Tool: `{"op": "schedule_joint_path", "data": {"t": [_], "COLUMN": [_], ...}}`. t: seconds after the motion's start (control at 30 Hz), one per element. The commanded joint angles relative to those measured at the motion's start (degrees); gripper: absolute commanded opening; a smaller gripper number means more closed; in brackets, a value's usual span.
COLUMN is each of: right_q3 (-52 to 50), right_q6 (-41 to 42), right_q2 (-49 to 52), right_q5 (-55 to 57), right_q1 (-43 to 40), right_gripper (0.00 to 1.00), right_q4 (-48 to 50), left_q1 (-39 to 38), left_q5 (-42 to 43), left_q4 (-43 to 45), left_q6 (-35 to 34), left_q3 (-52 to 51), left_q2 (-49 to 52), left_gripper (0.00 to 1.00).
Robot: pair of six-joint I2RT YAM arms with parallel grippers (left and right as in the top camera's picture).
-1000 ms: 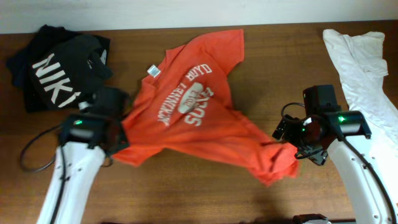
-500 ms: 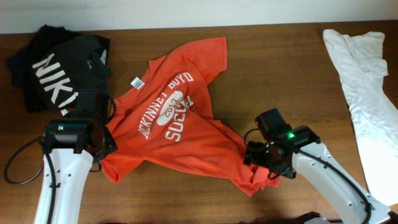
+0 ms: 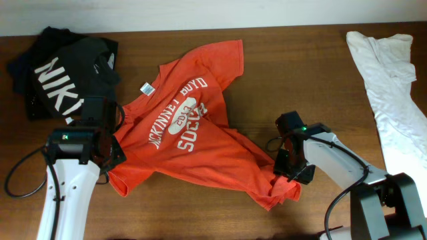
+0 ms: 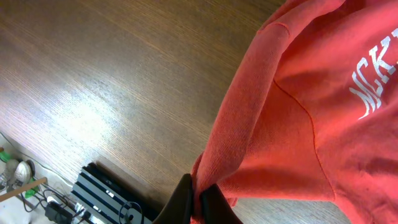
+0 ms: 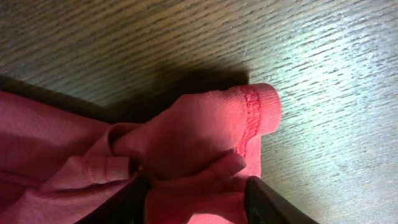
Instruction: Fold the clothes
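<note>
The orange-red T-shirt (image 3: 193,153) lies rumpled, lettering up, in the middle of the desk (image 3: 300,73). Our left pincer (image 4: 198,200) is pressed together on a fold of its edge, likely so we can draw that side taut. Our right pincer (image 5: 196,199) straddles the bunched hem at the opposite end; we cannot tell whether it already bites. Both holds look meant for spreading the shirt flat first.

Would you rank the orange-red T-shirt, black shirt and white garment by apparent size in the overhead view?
1. The orange-red T-shirt: largest.
2. The white garment and black shirt: similar; the white one runs off frame, so unranked.
</note>
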Motion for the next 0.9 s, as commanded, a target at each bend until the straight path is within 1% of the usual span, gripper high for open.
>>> {"op": "schedule_joint_path", "data": {"t": [0.0, 0.07, 0.2, 0.27, 0.3, 0.33, 0.37, 0.43, 0.5, 0.53, 0.57, 0.6, 0.7, 0.73, 0.8, 0.83, 0.87], "right_q3": [1.25, 4.39, 5.86, 5.84, 5.84, 5.84, 5.84, 5.84, 5.81, 5.81, 5.55, 5.18, 1.86, 0.94, 0.37, 0.37, 0.37], "right_q6": [0.04, -2.49, -2.95, -2.93, -2.93, -2.93, -2.93, -2.99, -3.63, -3.63, -3.63, -3.61, -3.56, -3.56, -3.56, -3.56, -3.54], "right_q2": [-0.24, -0.24, -0.22, -0.22, -0.22, -0.22, -0.22, -0.22, -0.22, -0.22, -0.20, -0.17, -0.17, -0.17, -0.17, -0.17, -0.17], "right_q5": [0.72, 0.72, 0.68, 0.66, 0.39, 0.22, 0.20, -0.74, -1.44, -1.55, -1.97, -2.38, -4.87, -5.81, -5.79, -5.77, -5.73], "right_q1": [-0.22, -0.22, -0.22, -0.22, -0.22, -0.22, -0.22, -0.22, -0.22, -0.22, -0.15, -0.09, 0.33, 0.33, 0.33, 0.33, 0.33], "right_gripper": [0.53, 0.53, 0.30, 0.30, 0.32, 0.38, 0.40, 0.51, 0.52, 0.56, 0.69, 0.72, 0.72, 0.70, 0.58, 0.49, 0.36], "right_q4": [-2.60, -5.99, -8.33, -8.94, -10.01, -11.15, -12.02, -13.84, -13.79, -13.84, -13.77, -13.51, -9.92, -8.83, -7.13, -6.64, -6.45], "left_q1": [0.37, 0.37, 0.37, 0.37, 0.37, 0.37, 0.37, 0.37, 0.37, 0.37, 0.37, 0.37, 0.37, 0.37, 0.37, 0.37, 0.37], "left_q5": [-0.85, -0.85, -0.83, -0.83, -0.85, -0.85, -0.85, -0.83, -0.83, -0.83, -0.85, -0.83, -0.83, -0.85, -0.83, -0.83, -0.83], "left_q4": [0.35, 0.37, 0.35, 0.35, 0.35, 0.37, 0.39, 0.57, 0.57, 0.59, 0.57, 0.55, 0.55, 0.55, 0.50, 0.52, 0.52], "left_q6": [-0.72, -0.72, -0.72, -0.72, -0.72, -0.72, -0.72, -0.72, -0.72, -0.72, -0.72, -0.72, -0.72, -0.72, -0.72, -0.72, -0.72], "left_q3": [0.63, 0.61, 0.61, 0.61, 0.61, 0.61, 0.61, 0.61, 0.61, 0.61, 0.61, 0.61, 0.61, 0.61, 0.61, 0.61, 0.61], "left_q2": [-0.55, -0.55, -0.50, -0.50, -0.50, -0.50, -0.50, -0.50, -0.50, -0.50, -0.50, -0.50, -0.50, -0.50, -0.50, -0.50, -0.50], "left_gripper": [0.06, 0.06, 0.06, 0.06, 0.06, 0.06, 0.06, 0.06, 0.06, 0.06, 0.06, 0.06, 0.06, 0.06, 0.06, 0.06, 0.06]}}
